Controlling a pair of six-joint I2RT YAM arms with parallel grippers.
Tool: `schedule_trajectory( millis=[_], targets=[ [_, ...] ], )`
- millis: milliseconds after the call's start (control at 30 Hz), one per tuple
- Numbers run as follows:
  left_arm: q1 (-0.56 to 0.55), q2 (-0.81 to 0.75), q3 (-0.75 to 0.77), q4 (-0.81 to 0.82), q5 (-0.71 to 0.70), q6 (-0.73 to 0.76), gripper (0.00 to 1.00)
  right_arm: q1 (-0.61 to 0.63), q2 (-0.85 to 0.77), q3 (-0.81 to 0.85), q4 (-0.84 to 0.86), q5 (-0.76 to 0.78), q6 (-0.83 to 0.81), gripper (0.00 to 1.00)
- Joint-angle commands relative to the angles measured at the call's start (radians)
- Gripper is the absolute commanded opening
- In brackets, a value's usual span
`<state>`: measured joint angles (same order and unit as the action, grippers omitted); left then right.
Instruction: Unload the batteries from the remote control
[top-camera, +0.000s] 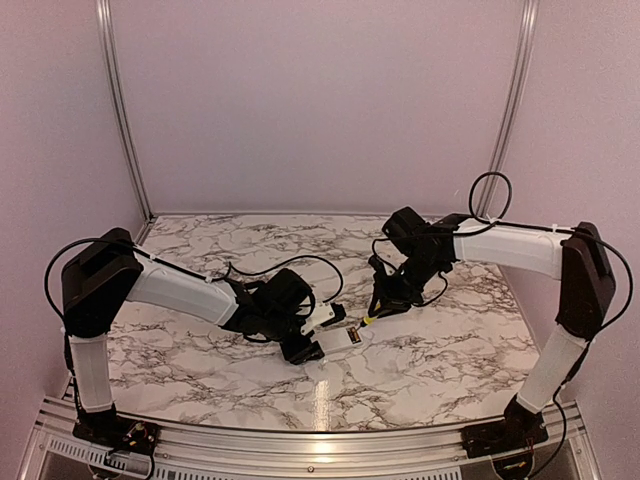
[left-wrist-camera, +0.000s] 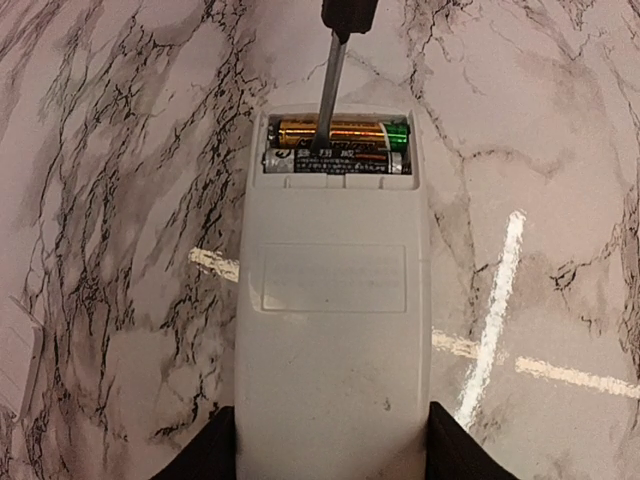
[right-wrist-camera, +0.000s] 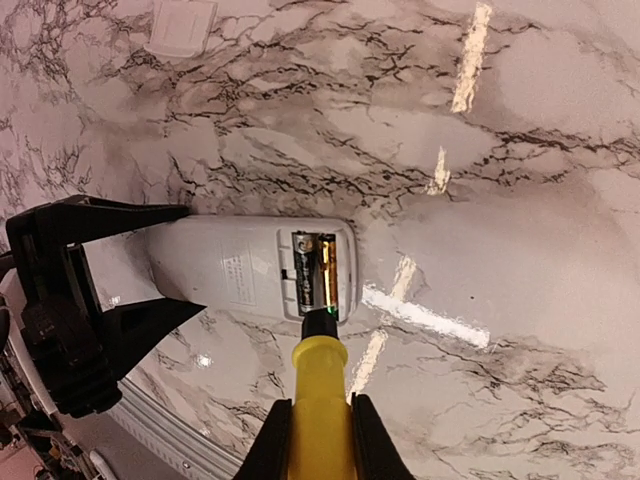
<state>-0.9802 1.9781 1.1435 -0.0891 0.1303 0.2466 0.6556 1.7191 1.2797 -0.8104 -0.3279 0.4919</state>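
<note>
The white remote control (left-wrist-camera: 335, 330) lies back-up on the marble table, its battery recess uncovered. Two batteries sit side by side in the recess: a gold one (left-wrist-camera: 340, 131) and a dark one (left-wrist-camera: 335, 162). My left gripper (left-wrist-camera: 333, 452) is shut on the remote's near end, one black finger (left-wrist-camera: 205, 460) pressed against each long side. My right gripper (right-wrist-camera: 318, 440) is shut on the yellow-handled screwdriver (right-wrist-camera: 320, 390). The screwdriver's metal shaft (left-wrist-camera: 327, 90) reaches down into the recess and its tip rests on the batteries. In the top view the remote (top-camera: 342, 338) lies between both grippers.
A small white rectangular cover (right-wrist-camera: 180, 28) lies loose on the marble table (top-camera: 430, 350), apart from the remote. The left arm (top-camera: 180, 290) and the right arm (top-camera: 500, 245) meet at mid-table. Pale walls and metal rails (top-camera: 125, 110) enclose the area.
</note>
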Motion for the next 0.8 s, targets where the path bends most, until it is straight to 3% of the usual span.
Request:
schedule_trajectory(
  millis=[0, 767],
  targets=[
    [0.002, 0.017, 0.001, -0.010, -0.034, 0.003, 0.00, -0.015, 0.051, -0.068, 0.073, -0.126, -0.060, 0.00],
    [0.002, -0.002, 0.035, -0.044, -0.046, 0.000, 0.00, -0.056, 0.075, -0.051, 0.005, -0.124, -0.128, 0.00]
  ],
)
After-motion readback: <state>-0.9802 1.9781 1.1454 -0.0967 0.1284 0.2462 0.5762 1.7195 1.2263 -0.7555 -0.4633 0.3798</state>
